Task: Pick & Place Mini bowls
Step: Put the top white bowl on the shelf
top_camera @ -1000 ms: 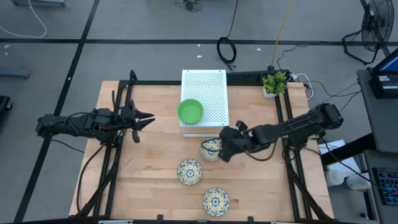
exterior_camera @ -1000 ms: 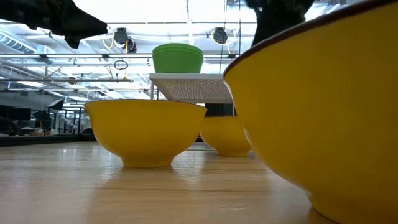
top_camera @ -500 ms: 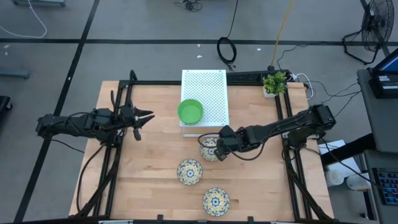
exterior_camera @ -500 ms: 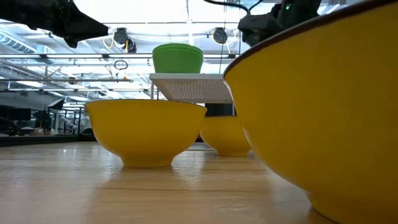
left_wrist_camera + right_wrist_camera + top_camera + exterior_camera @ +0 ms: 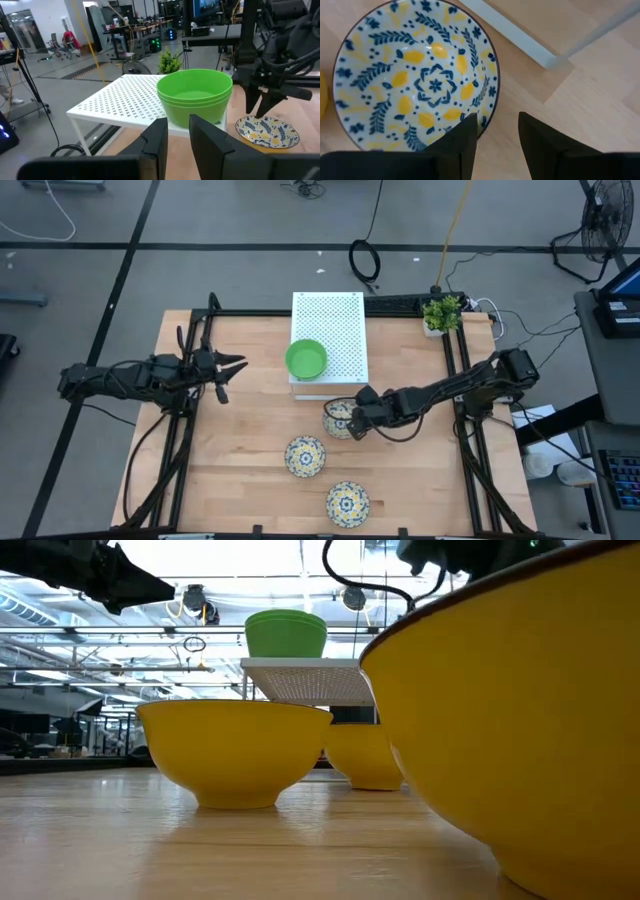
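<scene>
Three white floral mini bowls stand upright on the wooden table: one just in front of the white perforated box [image 5: 338,418], one nearer [image 5: 305,456], one near the front edge [image 5: 347,502]. A stack of green mini bowls [image 5: 306,359] rests on the box's near left corner [image 5: 335,325]. My right gripper [image 5: 497,137] is open and slants down over the far floral bowl [image 5: 415,80]. One finger stands over the bowl's inside and one outside its rim [image 5: 492,107]; no touch shows. My left gripper [image 5: 236,366] waits open at the left, level, facing the green stack [image 5: 195,97].
A small potted plant [image 5: 441,313] stands at the table's far right corner, beside a power strip with cables. Black frame rails [image 5: 190,430] run along the table's left and right sides. Bare wood lies left of the bowls.
My right gripper has sunk toward the far floral bowl and has rolled about its wrist; the gap between its fingers looks unchanged. The bowls have stayed in place.
</scene>
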Available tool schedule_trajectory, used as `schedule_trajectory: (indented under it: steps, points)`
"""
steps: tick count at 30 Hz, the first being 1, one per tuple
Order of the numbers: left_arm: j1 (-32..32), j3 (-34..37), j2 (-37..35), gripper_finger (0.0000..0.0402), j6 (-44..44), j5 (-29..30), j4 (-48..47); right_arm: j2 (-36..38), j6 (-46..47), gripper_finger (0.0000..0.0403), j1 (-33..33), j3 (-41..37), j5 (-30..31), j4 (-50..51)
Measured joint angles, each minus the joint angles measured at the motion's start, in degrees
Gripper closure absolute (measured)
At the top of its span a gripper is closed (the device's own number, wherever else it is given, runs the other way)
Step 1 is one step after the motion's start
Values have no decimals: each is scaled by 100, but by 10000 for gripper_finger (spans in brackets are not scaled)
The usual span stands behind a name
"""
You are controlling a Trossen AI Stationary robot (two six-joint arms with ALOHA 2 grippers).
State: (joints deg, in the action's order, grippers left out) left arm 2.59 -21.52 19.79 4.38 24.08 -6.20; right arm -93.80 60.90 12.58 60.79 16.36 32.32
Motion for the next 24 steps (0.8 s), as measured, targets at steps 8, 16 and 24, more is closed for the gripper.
schedule_trajectory:
  steps: [8,16,24]
  points:
    - [0,0,0,316,-63,0,0,0,-126,273,0,-289,-4,-451]
    - [0,0,0,316,-31,0,0,0,-523,273,0,-294,-2,-757]
    - [0,0,0,316,-39,0,0,0,-610,281,-96,-294,0,-796]
